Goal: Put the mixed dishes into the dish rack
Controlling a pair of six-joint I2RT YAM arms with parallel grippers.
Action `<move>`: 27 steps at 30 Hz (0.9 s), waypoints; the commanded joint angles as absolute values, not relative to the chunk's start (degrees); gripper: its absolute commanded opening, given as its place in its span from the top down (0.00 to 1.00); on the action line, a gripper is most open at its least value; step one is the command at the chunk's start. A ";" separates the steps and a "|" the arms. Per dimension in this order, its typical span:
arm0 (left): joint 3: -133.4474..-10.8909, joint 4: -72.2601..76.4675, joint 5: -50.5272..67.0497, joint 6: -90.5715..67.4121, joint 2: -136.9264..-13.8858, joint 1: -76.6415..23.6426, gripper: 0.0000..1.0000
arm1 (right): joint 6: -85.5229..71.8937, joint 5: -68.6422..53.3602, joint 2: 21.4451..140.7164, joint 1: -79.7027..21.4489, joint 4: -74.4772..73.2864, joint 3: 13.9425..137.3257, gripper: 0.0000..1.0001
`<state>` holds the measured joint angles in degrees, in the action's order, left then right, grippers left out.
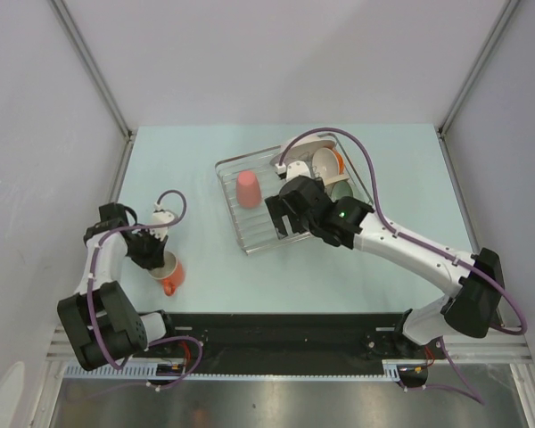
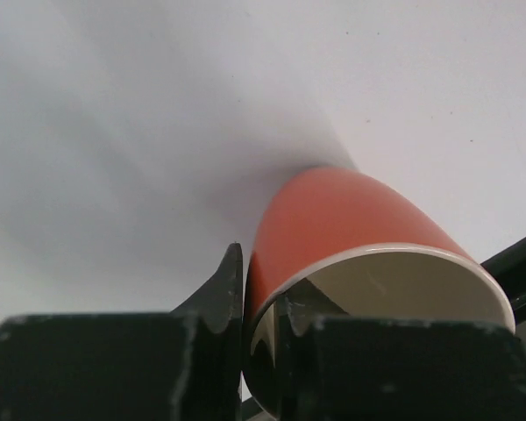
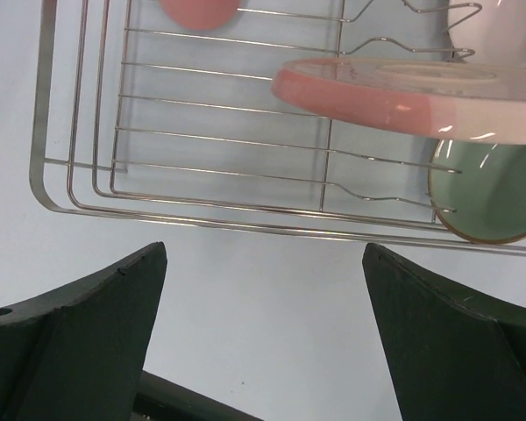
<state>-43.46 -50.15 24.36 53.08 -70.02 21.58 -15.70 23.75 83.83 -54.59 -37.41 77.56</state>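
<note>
The orange mug (image 1: 171, 275) with a white inside lies at the near left of the table. My left gripper (image 1: 154, 258) is shut on its rim; in the left wrist view one finger is outside and one inside the mug (image 2: 342, 219), with the gripper (image 2: 256, 307) pinching its wall. The silvery dish rack (image 1: 250, 236) holds the salmon-pink tumbler (image 1: 249, 189), the pink-and-cream plate (image 1: 326, 164), a white plate (image 1: 305, 146) and the green bowl (image 1: 341, 190). My right gripper (image 1: 281, 223) is open and empty over the rack's near edge (image 3: 202, 210). The right wrist view shows the plate (image 3: 403, 92), the bowl (image 3: 491, 189) and the tumbler (image 3: 199, 10).
A small white dish (image 1: 296, 169) sits in the rack by the plates. Grey walls close in the left, right and back of the table (image 1: 205, 152). A black rail (image 1: 276, 330) runs along the near edge.
</note>
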 commanded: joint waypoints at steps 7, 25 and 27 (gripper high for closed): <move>-51.39 -53.86 35.22 48.88 -68.47 20.05 1.00 | -20.65 21.72 78.93 -54.67 -34.11 75.41 0.00; -69.96 -4.34 69.33 -15.26 -73.12 -7.03 1.00 | -45.41 -33.12 58.71 -33.05 10.67 52.57 0.00; -68.30 6.95 71.10 -24.55 -74.26 -8.17 1.00 | -48.94 -35.15 59.67 -32.17 14.92 51.33 0.00</move>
